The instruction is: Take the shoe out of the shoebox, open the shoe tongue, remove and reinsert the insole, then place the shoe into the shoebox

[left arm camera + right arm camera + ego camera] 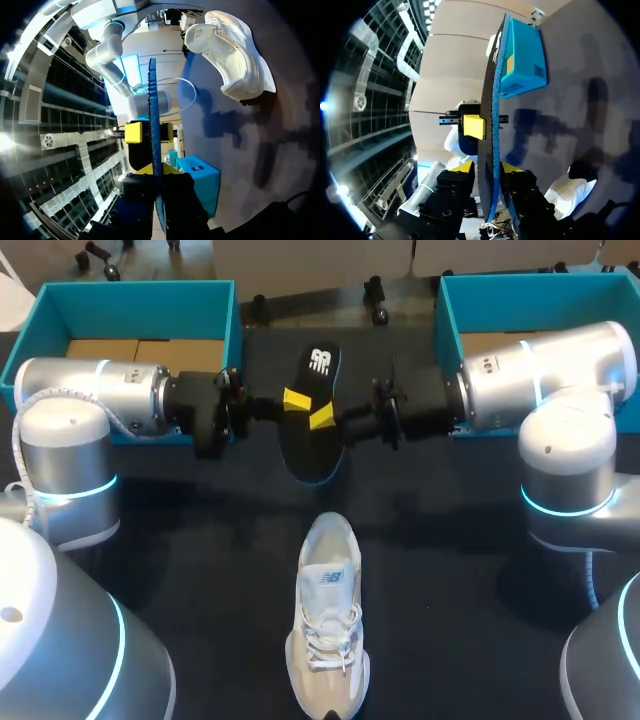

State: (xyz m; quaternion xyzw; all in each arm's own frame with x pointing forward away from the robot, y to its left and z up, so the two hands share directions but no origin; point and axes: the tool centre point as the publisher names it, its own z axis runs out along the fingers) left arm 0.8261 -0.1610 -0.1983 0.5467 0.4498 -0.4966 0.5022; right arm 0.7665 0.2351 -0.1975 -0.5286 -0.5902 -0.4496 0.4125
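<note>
Head view: black insole (pixel 312 410) upper centre, above the table (pixel 200 540), with left gripper (pixel 296 400) clamped on it and right gripper (pixel 322 418) closing on it; white shoe (pixel 328 620) lower centre. Left wrist view: insole edge-on between own fingers, shoe ahead. Right wrist view: own fingers closing on insole, teal shoebox (pixel 522 55) beyond.
</note>
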